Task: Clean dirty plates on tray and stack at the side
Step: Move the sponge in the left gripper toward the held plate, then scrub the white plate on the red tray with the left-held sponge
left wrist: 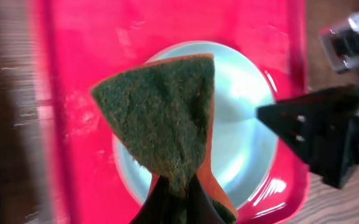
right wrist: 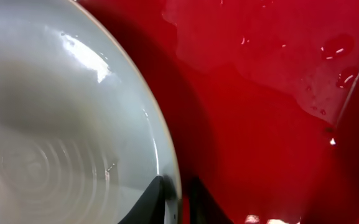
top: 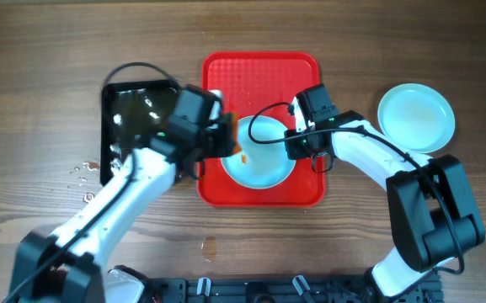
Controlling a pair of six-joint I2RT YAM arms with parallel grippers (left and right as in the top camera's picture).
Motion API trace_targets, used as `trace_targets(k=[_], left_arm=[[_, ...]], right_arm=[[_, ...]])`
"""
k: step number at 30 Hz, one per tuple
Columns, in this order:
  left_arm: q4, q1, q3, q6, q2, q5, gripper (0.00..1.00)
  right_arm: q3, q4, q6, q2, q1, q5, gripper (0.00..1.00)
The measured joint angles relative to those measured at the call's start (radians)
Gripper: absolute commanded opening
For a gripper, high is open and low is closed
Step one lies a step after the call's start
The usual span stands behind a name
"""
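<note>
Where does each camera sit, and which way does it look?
Overhead: above the table, facing down at red tray, plate, left arm, right arm.
Left wrist: on left arm, looking down past the left tool holding a sponge.
Right wrist: on right arm, close on plate rim, which the right tool pinches.
All share plate and red tray.

A brown wooden table [top: 40,50] with dark, streaky grain fills the whole background under soft, even light, a few water droplets [top: 81,171] glinting on its left part.
</note>
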Motion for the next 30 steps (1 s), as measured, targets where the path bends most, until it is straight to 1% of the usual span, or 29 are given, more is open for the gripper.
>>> trace_targets(k=[2, 4, 7, 8, 13, 17, 24, 30], left_arm=[[0.051, -0.042, 0.000, -0.035, 0.049, 0.003, 0.04], [0.098, -0.074, 0.000, -0.068, 0.102, 0.003, 0.04], [0.153, -0.111, 0.000, -0.113, 0.184, 0.005, 0.04], [0.165, -0.120, 0.000, -0.126, 0.214, 0.006, 0.04], [0.173, -0.126, 0.001, -0.156, 0.314, 0.010, 0.04], [0.171, -0.113, 0.008, -0.129, 0.324, 0.018, 0.04], [0.168, -0.101, 0.011, -0.035, 0.330, 0.029, 0.04], [0.164, -0.101, 0.012, 0.023, 0.330, 0.020, 0.04]], right_arm=[[0.000, -0.002, 0.015, 0.000, 0.000, 0.000, 0.14], [0.000, -0.003, 0.022, 0.000, 0.000, -0.001, 0.09], [0.000, -0.004, 0.038, 0.000, 0.000, -0.002, 0.06], [0.000, -0.004, 0.043, 0.000, 0.000, -0.003, 0.05], [0.001, -0.011, 0.064, -0.003, -0.007, -0.023, 0.04], [0.001, -0.021, 0.086, -0.003, -0.008, -0.044, 0.04], [0.001, -0.026, 0.126, -0.003, -0.010, -0.058, 0.04], [-0.018, 0.022, 0.081, -0.006, -0.009, -0.058, 0.04]])
